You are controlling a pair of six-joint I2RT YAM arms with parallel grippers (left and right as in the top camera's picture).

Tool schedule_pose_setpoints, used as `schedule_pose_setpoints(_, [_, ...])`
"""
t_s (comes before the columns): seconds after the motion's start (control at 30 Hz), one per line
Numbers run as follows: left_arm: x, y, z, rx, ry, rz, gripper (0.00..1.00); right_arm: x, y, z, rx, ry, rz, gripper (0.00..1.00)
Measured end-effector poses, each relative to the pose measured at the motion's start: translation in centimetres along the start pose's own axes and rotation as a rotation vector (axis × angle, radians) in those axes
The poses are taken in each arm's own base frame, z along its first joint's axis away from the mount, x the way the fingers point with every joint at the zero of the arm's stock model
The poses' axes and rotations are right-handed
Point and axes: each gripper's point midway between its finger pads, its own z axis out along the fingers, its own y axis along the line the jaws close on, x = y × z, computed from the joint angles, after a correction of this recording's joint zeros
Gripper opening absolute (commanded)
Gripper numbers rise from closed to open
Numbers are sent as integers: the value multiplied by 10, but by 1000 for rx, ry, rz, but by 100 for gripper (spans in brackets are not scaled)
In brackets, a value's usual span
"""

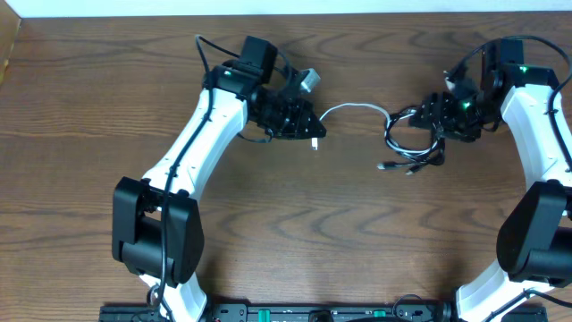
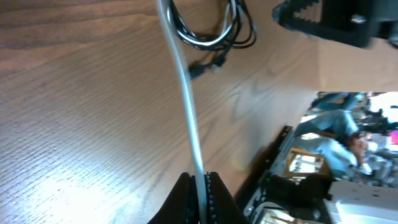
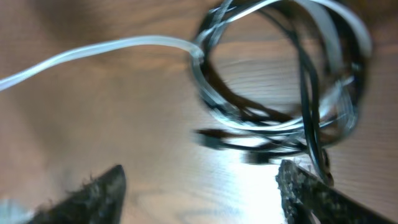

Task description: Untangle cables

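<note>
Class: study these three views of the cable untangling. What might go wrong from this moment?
The left gripper is shut on the white cable, which winds into the coiled black cable. With the right gripper open and pinning nothing, a pull may drag or tighten the whole tangle. A black strand lies beside one of its fingers and might snag.

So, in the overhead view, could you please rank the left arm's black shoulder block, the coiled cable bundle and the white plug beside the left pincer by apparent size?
1. Black shoulder block: largest, though it stands nearer the camera.
2. Coiled cable bundle: clearly smaller.
3. White plug: tiny, by far the smallest.
</note>
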Motion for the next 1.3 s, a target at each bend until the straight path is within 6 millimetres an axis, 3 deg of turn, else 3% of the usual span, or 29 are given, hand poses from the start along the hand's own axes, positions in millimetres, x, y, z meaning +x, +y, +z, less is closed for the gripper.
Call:
schedule_pose_setpoints(0.03, [1, 1, 3, -20, 4, 7, 8, 3, 9, 0, -49, 10, -30, 90])
schedule_pose_setpoints(0.13, [1, 6, 8, -81, 4, 23, 13, 5, 22, 3, -87, 21, -73, 86])
schedule_pose_setpoints(0.27, [-8, 21, 7, -177, -33, 24, 17, 4, 8, 6, 17, 17, 18, 80])
schedule_pose_setpoints(0.3, [-13, 26, 6, -211, -54, 16, 24, 4, 3, 6, 46, 14, 43, 78])
schedule_pose_setpoints(0.47, [-23, 41, 1, -304, -108, -25, 36, 4, -11, 7, 148, 4, 125, 72])
schedule_pose_setpoints(0.5, [-24, 43, 0, -317, -113, -32, 42, 5, -15, 8, 190, 1, 147, 62])
schedule_pose_setpoints(0.53, [-25, 46, -1, -331, -121, -45, 45, 7, -19, 10, 225, 1, 164, 59])
schedule_pose_setpoints(0.63, [-28, 48, -2, -345, -138, -62, 47, 10, -30, 13, 316, -12, 213, 44])
schedule_pose_setpoints(0.7, [-29, 48, -2, -353, -144, -64, 47, 7, -38, 17, 354, -41, 228, 40])
schedule_pose_setpoints(0.83, [-29, 50, -1, -378, -148, -67, 47, -2, -41, 34, 342, -98, 175, 38])
schedule_pose_setpoints(1.07, [-30, 53, -2, -400, -155, -74, 47, -2, -20, 69, 259, -106, -85, 33])
schedule_pose_setpoints(1.3, [-30, 54, -2, -403, -156, -74, 48, 12, -17, 93, 224, -86, -225, 31])
